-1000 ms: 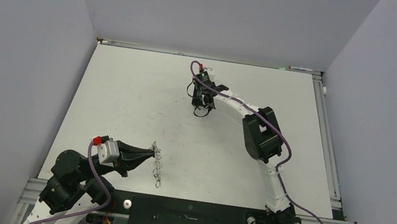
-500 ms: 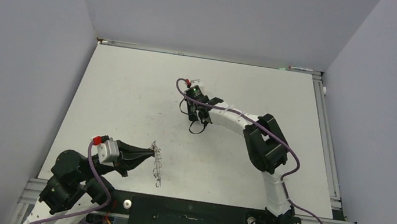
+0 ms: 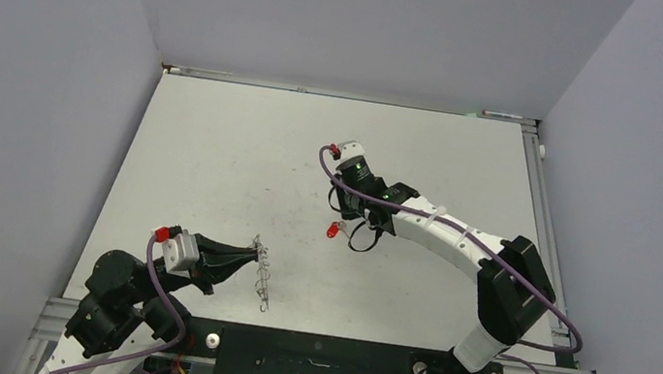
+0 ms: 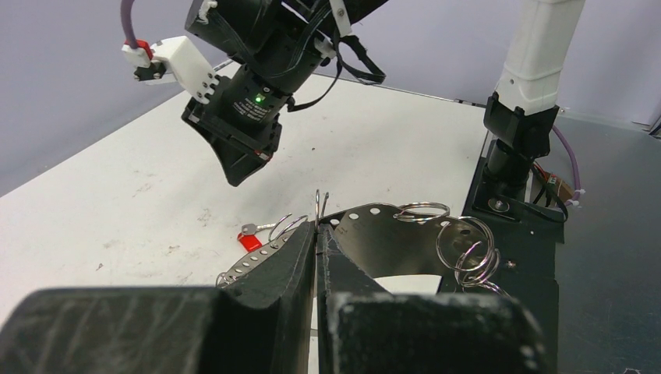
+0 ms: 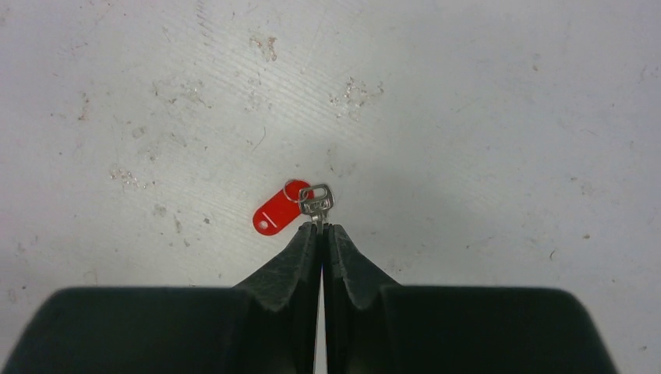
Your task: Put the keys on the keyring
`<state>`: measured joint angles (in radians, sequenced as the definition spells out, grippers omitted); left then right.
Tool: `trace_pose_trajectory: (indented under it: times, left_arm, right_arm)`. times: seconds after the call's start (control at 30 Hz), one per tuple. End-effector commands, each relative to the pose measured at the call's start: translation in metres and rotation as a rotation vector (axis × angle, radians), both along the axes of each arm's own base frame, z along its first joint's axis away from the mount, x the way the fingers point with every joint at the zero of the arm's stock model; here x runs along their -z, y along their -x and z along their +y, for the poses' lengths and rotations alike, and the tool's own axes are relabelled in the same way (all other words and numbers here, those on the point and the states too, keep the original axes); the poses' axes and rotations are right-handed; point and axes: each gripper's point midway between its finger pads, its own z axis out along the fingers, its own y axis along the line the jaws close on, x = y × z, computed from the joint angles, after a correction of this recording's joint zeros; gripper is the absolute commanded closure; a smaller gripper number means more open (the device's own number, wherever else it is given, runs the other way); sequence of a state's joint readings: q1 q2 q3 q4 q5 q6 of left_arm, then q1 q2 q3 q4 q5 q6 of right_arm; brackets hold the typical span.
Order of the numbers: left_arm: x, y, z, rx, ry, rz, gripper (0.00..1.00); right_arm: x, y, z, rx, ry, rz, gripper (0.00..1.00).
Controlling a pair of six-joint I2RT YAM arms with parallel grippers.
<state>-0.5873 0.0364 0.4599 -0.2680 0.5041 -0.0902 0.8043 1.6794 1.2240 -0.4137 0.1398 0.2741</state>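
Red-tagged key [image 5: 316, 201], on the table below the right pincer [image 5: 320, 228], should meet hole-first the keyring [image 4: 376, 240] clamped by the left pincer [image 4: 317, 232].

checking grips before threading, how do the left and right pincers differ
The left pincer clamps the keyring by its rim; the right pincer is empty, above a key with a red tag on the table. The left pincer points sideways, the right pincer down. Both are shut.
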Motion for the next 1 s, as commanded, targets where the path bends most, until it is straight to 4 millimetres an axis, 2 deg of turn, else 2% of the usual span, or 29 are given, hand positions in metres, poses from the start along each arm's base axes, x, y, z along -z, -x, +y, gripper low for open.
trace_pose_trajectory:
  times: [0.0,0.1,0.17,0.27,0.43,0.67,0.97]
  left_arm:
    - [-0.011,-0.001,0.002,-0.014,0.02,-0.034,1.0]
    - [-0.011,-0.001,0.002,-0.011,0.018,-0.032,1.0]
    - [-0.01,-0.001,0.001,-0.01,0.017,-0.031,1.0]
    - [-0.01,-0.002,0.001,-0.012,0.016,-0.03,1.0]
    - [-0.009,-0.002,0.001,-0.012,0.013,-0.025,1.0]
    - [-0.009,-0.003,0.001,-0.014,0.012,-0.023,1.0]
    - [-0.009,-0.003,0.001,-0.016,0.016,-0.025,1.0]
  right_arm:
    - [-0.004,0.011,-0.012,0.025,-0.029,-0.011,0.95]
    - [-0.011,0.015,-0.013,0.027,-0.063,-0.023,0.95]
    - [-0.007,0.017,-0.013,0.044,-0.07,-0.01,0.86]
    - [0.01,0.021,-0.008,0.052,-0.052,0.029,0.68]
    - [0.032,0.013,0.002,0.055,0.009,0.037,0.58]
    - [0.049,-0.002,0.016,-0.021,0.091,0.037,0.54]
    - [0.063,-0.013,0.017,-0.068,0.201,0.036,0.56]
